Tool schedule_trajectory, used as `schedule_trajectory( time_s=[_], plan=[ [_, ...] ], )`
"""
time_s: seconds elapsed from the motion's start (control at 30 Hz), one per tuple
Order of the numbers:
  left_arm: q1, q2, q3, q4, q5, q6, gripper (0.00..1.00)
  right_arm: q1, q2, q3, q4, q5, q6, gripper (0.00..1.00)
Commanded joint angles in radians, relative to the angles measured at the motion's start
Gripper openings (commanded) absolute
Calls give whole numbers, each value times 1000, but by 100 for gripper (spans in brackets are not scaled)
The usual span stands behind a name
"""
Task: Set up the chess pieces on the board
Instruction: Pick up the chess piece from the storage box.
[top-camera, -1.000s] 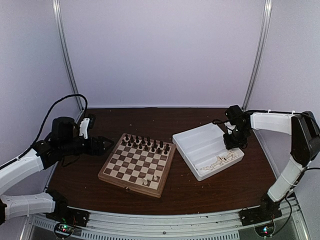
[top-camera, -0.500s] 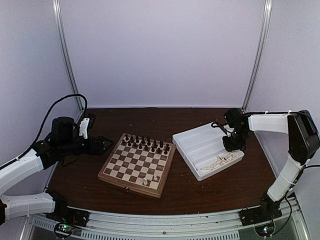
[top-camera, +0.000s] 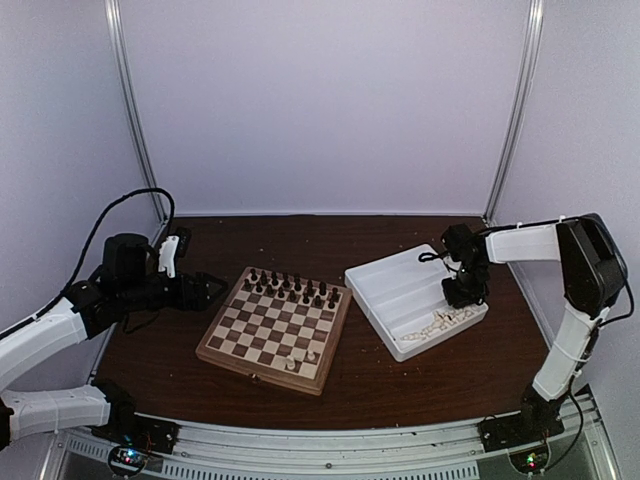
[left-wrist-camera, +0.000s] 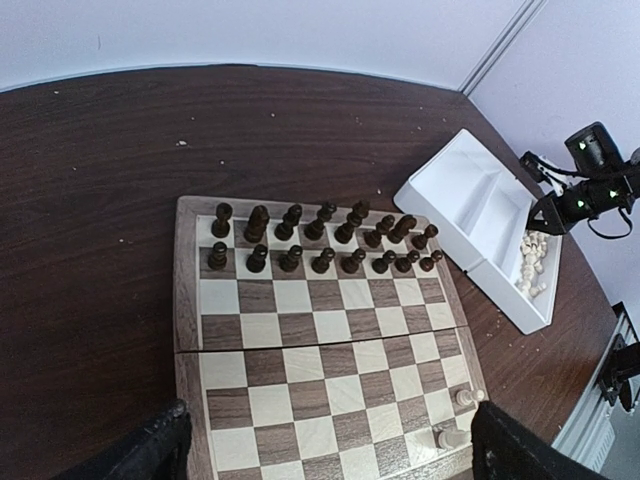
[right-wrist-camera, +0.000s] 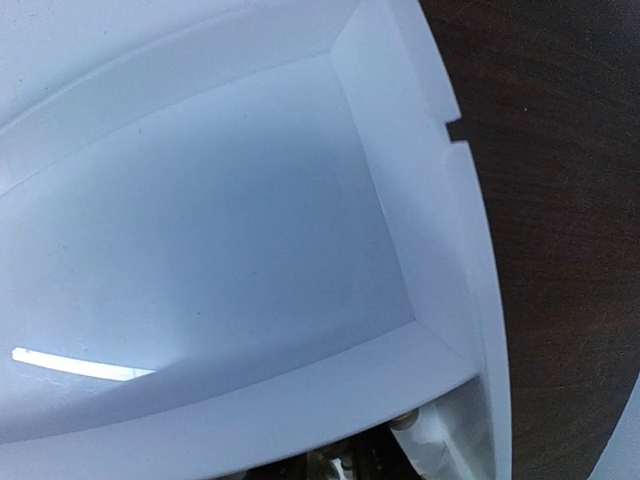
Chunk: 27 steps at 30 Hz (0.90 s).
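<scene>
The board (top-camera: 256, 336) lies mid-table with dark pieces (top-camera: 290, 287) along its far two rows. Two cream chess pieces (top-camera: 301, 359) stand at its near right corner, also seen in the left wrist view as cream chess pieces (left-wrist-camera: 456, 417). A pile of cream pieces (top-camera: 443, 320) lies in the white tray's near right compartment. My right gripper (top-camera: 465, 293) hangs low in the tray just behind that pile. Its wrist view shows the tray's walls (right-wrist-camera: 300, 390) and floor, dark tabletop at the right, and a few cream pieces (right-wrist-camera: 402, 424) at the bottom edge, with the jaws mostly hidden. My left gripper (top-camera: 212, 288) is open left of the board (left-wrist-camera: 320, 340).
The white tray (top-camera: 398, 283) sits right of the board, angled, with its other compartments bare (left-wrist-camera: 470, 200). Dark wood tabletop (top-camera: 420, 380) surrounds both. Purple walls and metal posts enclose the back and sides.
My right gripper has shifted slightly left and lower inside the tray, toward the cream pile. The left arm and the board pieces have not moved.
</scene>
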Motion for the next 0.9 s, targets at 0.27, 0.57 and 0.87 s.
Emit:
schedule_trajectory(
  time_s=[0.27, 0.57, 0.87],
  plan=[
    [-5, -14, 26, 26, 5, 4, 98, 36, 41, 64, -79, 159, -11, 22],
    [-5, -16, 26, 27, 7, 1, 98, 39, 37, 51, -88, 184, -8, 22],
    [-5, -22, 27, 25, 9, 1, 98, 40, 96, 101, -94, 189, 3, 17]
  ],
)
